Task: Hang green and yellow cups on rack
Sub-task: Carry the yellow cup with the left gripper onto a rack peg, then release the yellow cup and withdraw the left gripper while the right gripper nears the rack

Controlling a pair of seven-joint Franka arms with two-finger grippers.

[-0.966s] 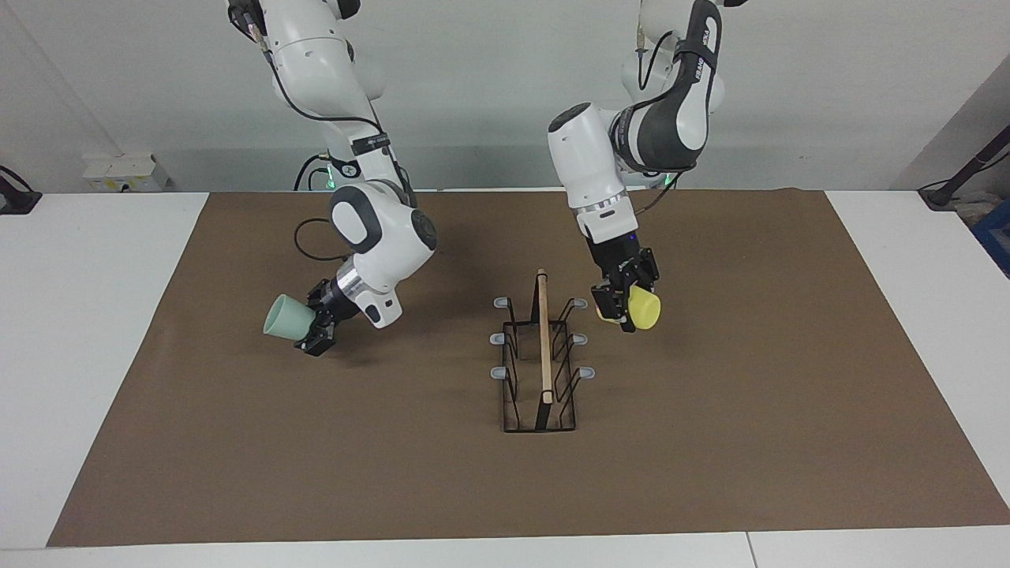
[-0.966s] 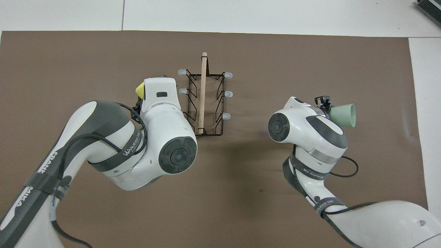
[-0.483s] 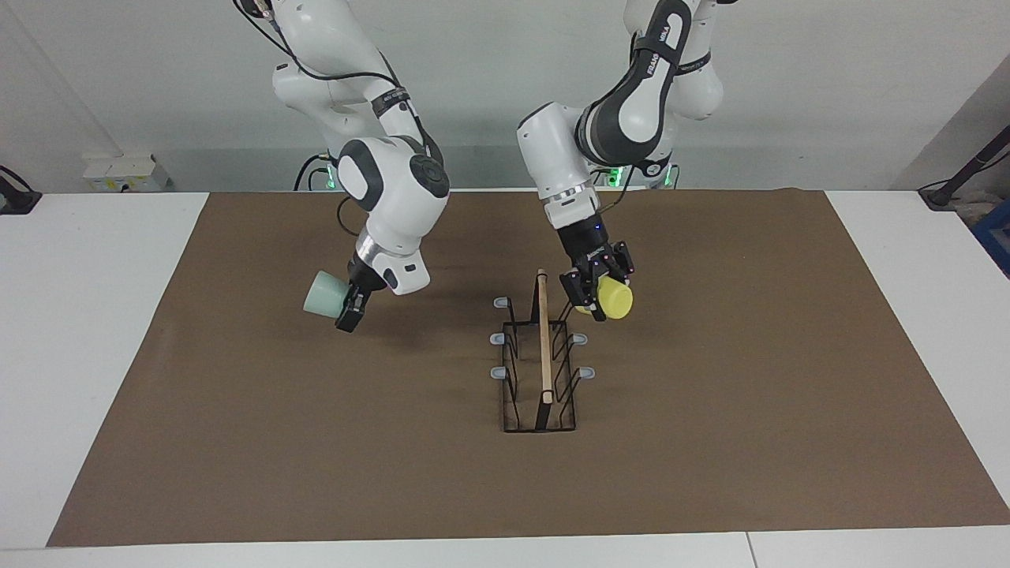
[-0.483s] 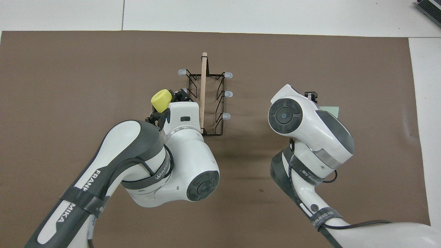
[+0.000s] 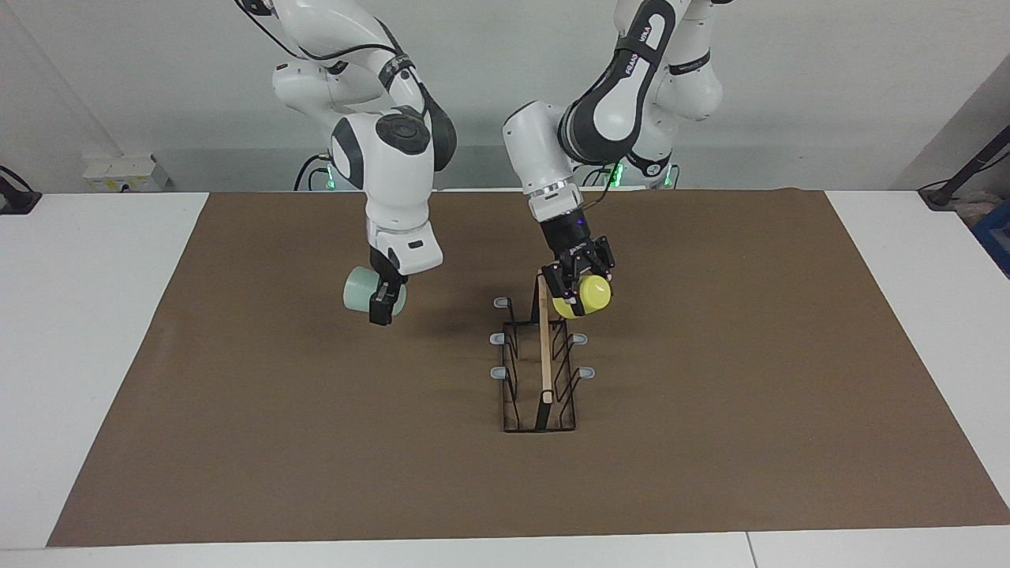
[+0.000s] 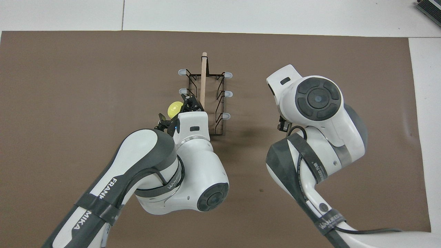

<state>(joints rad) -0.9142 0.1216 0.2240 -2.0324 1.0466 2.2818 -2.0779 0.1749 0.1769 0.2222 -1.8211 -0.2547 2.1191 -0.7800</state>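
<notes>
The rack (image 5: 543,359) (image 6: 204,100) stands mid-mat, a black wire frame with a wooden top bar and grey-tipped prongs. My left gripper (image 5: 582,282) (image 6: 180,111) is opening around the yellow cup (image 5: 590,295) (image 6: 174,108), tilted against the rack's prong nearest the robots, on the left arm's side; that prong is covered by the cup. My right gripper (image 5: 380,298) is shut on the pale green cup (image 5: 359,288), which lies sideways in the air over the mat, toward the right arm's end from the rack. The overhead view hides the green cup under the right arm.
A brown mat (image 5: 237,442) covers the white table (image 5: 87,315). The other prongs of the rack (image 5: 497,338) carry nothing. A dark ridged thing lies at the table's edge far from the robots.
Both arms swung in toward the rack. The left gripper carried the yellow cup onto the rack's nearest prong. The right gripper brought the green cup closer and turned it sideways.
</notes>
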